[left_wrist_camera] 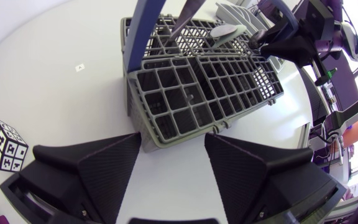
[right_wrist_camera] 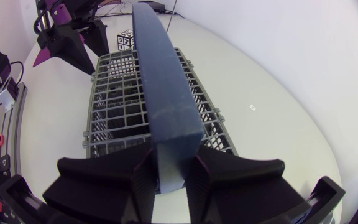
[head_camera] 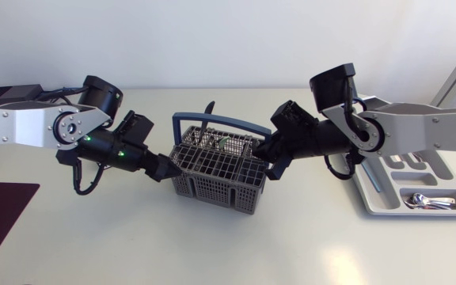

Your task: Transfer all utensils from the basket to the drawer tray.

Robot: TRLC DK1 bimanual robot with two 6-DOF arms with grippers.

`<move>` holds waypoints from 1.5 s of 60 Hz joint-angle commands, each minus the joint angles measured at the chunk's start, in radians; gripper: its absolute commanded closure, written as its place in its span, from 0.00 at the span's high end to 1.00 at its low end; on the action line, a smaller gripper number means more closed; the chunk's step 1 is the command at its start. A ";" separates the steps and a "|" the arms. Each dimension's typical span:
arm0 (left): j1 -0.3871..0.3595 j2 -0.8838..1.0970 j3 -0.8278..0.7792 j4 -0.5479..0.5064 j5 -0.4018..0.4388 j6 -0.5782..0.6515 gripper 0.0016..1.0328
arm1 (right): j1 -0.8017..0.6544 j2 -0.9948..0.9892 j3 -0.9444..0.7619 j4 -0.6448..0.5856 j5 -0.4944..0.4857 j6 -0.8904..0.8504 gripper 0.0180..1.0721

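Overhead, the basket sits mid-bench, left jaws at its 9 o'clock, right jaws at 3, drawer tray beyond at 3 o'clock. Left wrist: left jaws open astride the basket's near corner, likely to steady it. Right wrist: right jaws clamp its blue handle, probably to pin it in place.
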 commanded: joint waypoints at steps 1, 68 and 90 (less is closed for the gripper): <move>-0.007 -0.017 -0.025 -0.008 0.007 0.019 0.70 | 0.016 -0.015 -0.041 -0.036 0.005 -0.010 0.42; -0.061 -0.080 -0.106 -0.126 0.077 0.074 0.05 | -0.315 0.384 0.327 -0.087 -0.261 -0.019 0.05; -0.022 0.085 -0.012 -0.052 0.089 0.030 0.05 | -0.240 0.481 0.446 -0.289 -0.416 -0.054 0.05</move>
